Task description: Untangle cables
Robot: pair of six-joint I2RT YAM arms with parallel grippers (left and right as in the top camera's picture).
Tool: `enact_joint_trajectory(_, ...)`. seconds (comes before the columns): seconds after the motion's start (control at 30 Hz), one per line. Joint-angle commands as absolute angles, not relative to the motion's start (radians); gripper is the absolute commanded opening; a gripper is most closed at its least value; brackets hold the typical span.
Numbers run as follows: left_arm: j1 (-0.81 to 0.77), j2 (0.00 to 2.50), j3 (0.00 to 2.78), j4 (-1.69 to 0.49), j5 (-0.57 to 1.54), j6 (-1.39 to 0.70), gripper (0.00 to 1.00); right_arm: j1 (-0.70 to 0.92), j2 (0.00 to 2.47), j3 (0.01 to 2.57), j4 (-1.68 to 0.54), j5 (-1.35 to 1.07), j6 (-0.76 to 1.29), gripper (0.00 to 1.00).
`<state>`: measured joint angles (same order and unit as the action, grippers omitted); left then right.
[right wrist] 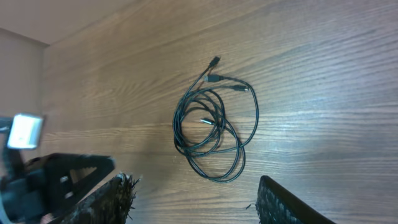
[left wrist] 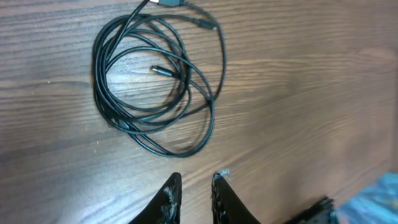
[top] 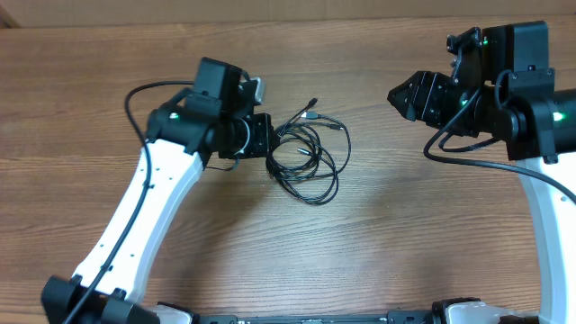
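Observation:
The cables (top: 310, 151) are several thin black cords with small plugs, lying in one loose coil on the wooden table, mid-table. They also show in the left wrist view (left wrist: 98, 87) and the right wrist view (right wrist: 176, 127). My left gripper (top: 268, 139) sits just left of the coil, close to its edge. Its fingers (left wrist: 197, 177) are nearly together and hold nothing. My right gripper (top: 396, 94) hovers well to the right of the coil. Its fingers (right wrist: 193, 183) are spread wide and empty.
The wooden table (top: 405, 234) runs across the whole view. The left arm shows at the left of the right wrist view (right wrist: 56, 177). A thick black robot wire (top: 468, 160) hangs by the right arm.

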<state>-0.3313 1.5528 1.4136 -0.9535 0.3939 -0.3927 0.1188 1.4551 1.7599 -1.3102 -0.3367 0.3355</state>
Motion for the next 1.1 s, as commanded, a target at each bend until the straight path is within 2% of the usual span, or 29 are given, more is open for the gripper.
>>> enact_joint_trajectory(0.0,-0.348,1.622,1.383,-0.893,0.335,-0.384,0.19,0.125,1.478,1.767,-1.323,-0.342,0.306,0.63)
enact_joint_trajectory(0.27,-0.367,1.805,1.377,-0.711,0.138,-0.496,0.22,0.125,1.495,1.766,-1.342,-0.335,0.306,0.63)
enact_joint_trajectory(0.43,-0.367,1.900,1.377,-0.701,0.040,-0.579,0.22,0.125,1.495,1.766,-1.345,-0.334,0.298,0.63)
enact_joint_trajectory(0.73,-0.367,2.037,1.377,-0.685,0.091,-0.584,0.20,0.125,1.495,1.766,-1.345,-0.334,0.287,0.64)
enact_joint_trajectory(0.87,-0.367,2.096,1.377,-0.664,0.132,-0.584,0.16,0.125,1.495,1.766,-1.346,-0.334,0.287,0.64)
enact_joint_trajectory(0.97,-0.367,2.117,1.377,-0.672,0.124,-0.583,0.05,0.125,1.495,1.766,-1.348,-0.334,0.287,0.64)
enact_joint_trajectory(1.07,-0.367,2.118,1.377,-0.680,0.120,-0.572,0.04,0.125,1.495,1.766,-1.350,-0.334,0.287,0.64)
